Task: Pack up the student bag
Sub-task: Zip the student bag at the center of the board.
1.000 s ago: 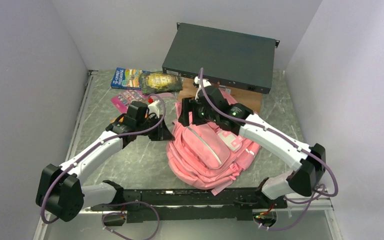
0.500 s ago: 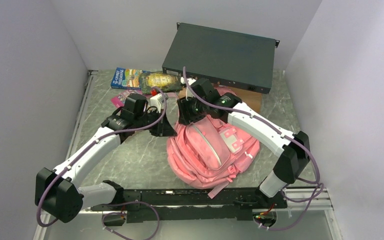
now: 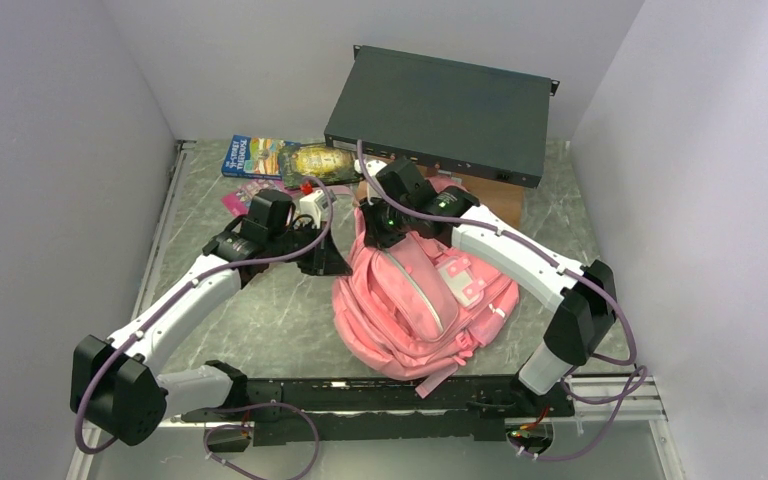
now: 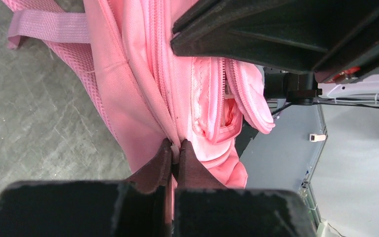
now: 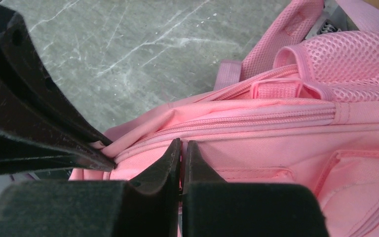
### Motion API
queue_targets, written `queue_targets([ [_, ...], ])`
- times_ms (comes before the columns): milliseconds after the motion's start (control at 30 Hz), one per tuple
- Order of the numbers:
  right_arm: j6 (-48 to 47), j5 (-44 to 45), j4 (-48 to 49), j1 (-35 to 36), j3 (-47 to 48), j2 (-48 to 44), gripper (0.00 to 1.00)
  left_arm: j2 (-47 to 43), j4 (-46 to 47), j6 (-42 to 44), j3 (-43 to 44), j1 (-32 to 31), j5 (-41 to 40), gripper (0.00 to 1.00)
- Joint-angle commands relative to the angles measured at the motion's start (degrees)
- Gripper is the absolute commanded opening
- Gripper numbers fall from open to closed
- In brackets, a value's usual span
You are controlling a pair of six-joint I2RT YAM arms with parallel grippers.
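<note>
Marble tbl (image 3: 280,312) w/ student bag (image 3: 400,320)

Little can be read. The blue book (image 3: 252,156) in the upper left of the top view bears white lettering that reads 'Storey Treehouse'. The pale patch (image 3: 457,280) on the student bag (image 3: 410,325), near centre, is illegible.

Robotics lab cell: 3 plain walls (image 3: 60,150) are enclosing a marbled table (image 3: 280,310); a rack-mount unit (image 3: 440,110) is sitting at the back.
</note>
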Motion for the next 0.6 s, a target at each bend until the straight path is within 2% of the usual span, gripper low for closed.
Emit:
queue_targets([
  [0, -0.55, -2.83, 2.37, 1.75, -0.01, -0.08, 0.00, -1.71, 9.07, -1.10, 0.21, 2.88, 7.83, 0.00],
  [133, 2.23, -9.02, 8.15, 2.63, -1.31, -1.15, 0.00, -0.39, 10.09, -2.52, -0.78, 5.32, 8.96, 0.00],
  [333, 6.96, -24.31, 23.29, 2.95, -7.21, -2.29, 0.00, 2.12, 14.57, -6.29, -3.20, 8.66, 13.83, 0.00],
  [567, 1.73, -37.13, 35.59, 5.03, -18.47, -6.68, 0.00, 3.60, 17.60, -8.34, -4.86, 10.67, 16.52, 0.00],
])
